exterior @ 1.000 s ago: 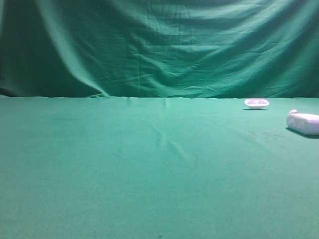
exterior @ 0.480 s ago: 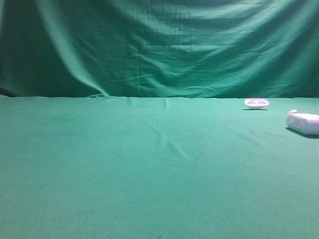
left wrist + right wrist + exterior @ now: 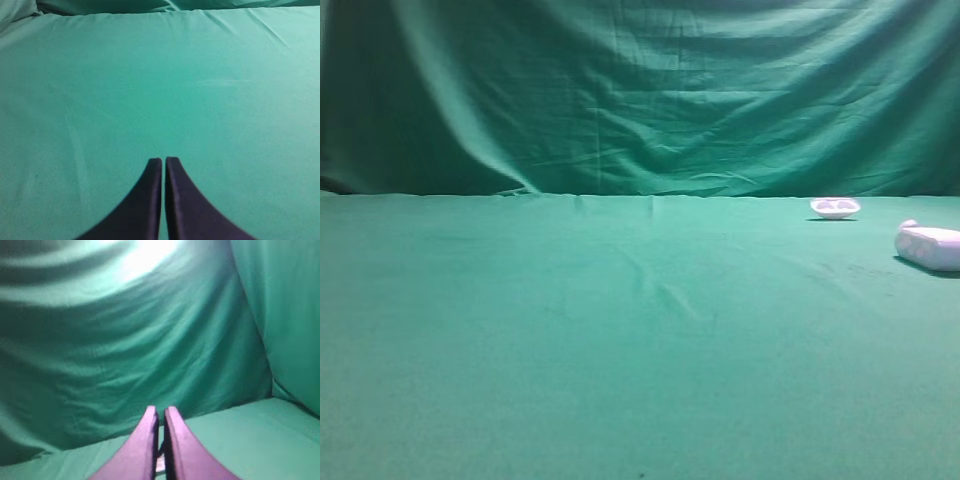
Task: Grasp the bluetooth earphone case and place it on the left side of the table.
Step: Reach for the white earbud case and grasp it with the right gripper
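At six o'clock in each wrist view I see my own tools: the left gripper (image 3: pixel 163 161) has its jaws pressed together over bare green cloth, holding nothing, and the right gripper (image 3: pixel 160 411) is likewise closed and empty, aimed at the draped backdrop (image 3: pixel 125 340) rather than at any object.

Moving outward, of the wrist cameras only the right one shows a white item, a small part of it. Otherwise only the exterior high view does, and it shows neither arm. There the bluetooth earphone case (image 3: pixel 929 246) lies at about three o'clock, at the far right edge of the table (image 3: pixel 620 340), partly cut by the frame. Near it, toward two o'clock and further back, sits a shallow white dish (image 3: pixel 835 207), apart from the case.

I judge the case light, rigid and slick: glossy rounded plastic that could squirt out of a pinch. I would take it across its narrow width near the middle, jaws square to the long sides, and close gently. The right arm looks the closer one for the pick.
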